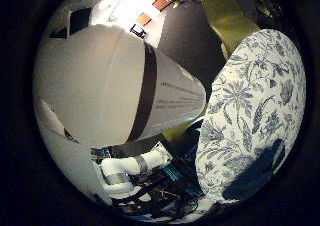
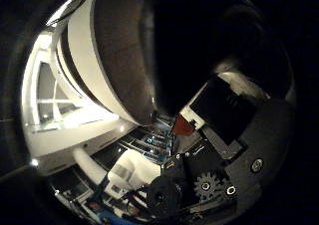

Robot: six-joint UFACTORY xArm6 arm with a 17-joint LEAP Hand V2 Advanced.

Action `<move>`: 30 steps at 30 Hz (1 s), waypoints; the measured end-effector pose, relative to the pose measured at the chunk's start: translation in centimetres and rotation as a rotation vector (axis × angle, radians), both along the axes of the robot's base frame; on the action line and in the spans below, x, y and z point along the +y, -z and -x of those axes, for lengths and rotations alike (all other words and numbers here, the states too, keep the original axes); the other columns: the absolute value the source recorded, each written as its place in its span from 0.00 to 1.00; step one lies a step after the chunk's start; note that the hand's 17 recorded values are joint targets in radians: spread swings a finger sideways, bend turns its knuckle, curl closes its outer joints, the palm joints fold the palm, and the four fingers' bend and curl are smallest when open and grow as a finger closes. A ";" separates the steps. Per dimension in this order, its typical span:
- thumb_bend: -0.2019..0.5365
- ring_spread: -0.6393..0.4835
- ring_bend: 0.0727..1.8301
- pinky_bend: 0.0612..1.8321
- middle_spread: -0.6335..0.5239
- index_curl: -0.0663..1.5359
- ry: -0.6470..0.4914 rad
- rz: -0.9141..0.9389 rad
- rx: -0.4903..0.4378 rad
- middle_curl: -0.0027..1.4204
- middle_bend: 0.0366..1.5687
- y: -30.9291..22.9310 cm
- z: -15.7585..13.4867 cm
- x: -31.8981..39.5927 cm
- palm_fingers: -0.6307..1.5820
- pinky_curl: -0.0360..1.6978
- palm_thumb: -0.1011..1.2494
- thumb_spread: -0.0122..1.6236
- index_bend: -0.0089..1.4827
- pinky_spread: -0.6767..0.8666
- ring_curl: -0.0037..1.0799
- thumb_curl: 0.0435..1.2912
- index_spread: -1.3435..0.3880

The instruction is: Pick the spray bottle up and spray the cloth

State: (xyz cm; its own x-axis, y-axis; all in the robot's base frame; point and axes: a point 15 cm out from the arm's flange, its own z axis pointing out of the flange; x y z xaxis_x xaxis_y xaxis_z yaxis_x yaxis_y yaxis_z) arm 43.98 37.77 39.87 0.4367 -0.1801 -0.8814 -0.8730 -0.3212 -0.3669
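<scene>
The white spray bottle [image 1: 110, 86], with a dark band round its body, lies close against my palm and fills much of the little finger side view. In the thumb side view its side [image 2: 114, 56] is in shadow. My right hand [image 2: 219, 135] has its white and black fingers curled round the bottle, and a white robot arm bends further off beneath it. Beside the bottle lies the cloth [image 1: 255, 116], white with a blue flower pattern, with the hand's shadow on one end. The bottle's nozzle is hidden.
A yellow-green thing [image 1: 225, 16] lies past the cloth on a dark surface [image 1: 190, 41]. Further off is a bright white area with small orange and brown objects [image 1: 145, 18]. A white window-like frame [image 2: 50, 100] shows behind the bottle.
</scene>
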 end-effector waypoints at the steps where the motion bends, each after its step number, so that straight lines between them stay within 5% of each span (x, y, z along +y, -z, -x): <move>1: 0.25 0.35 0.70 0.57 0.43 0.55 0.013 0.001 0.002 0.58 0.87 0.4 -0.4 -0.4 0.78 0.82 0.83 0.39 0.67 0.32 0.83 0.67 0.67; 25: 0.24 0.34 0.70 0.57 0.43 0.55 0.138 0.056 0.109 0.56 0.87 10.7 -4.0 -5.7 0.78 0.82 0.81 0.40 0.67 0.32 0.84 0.67 0.67; 30: 0.23 0.35 0.69 0.57 0.43 0.54 0.145 0.060 0.124 0.56 0.85 11.6 -4.2 -6.0 0.77 0.78 0.77 0.43 0.60 0.31 0.82 0.64 0.67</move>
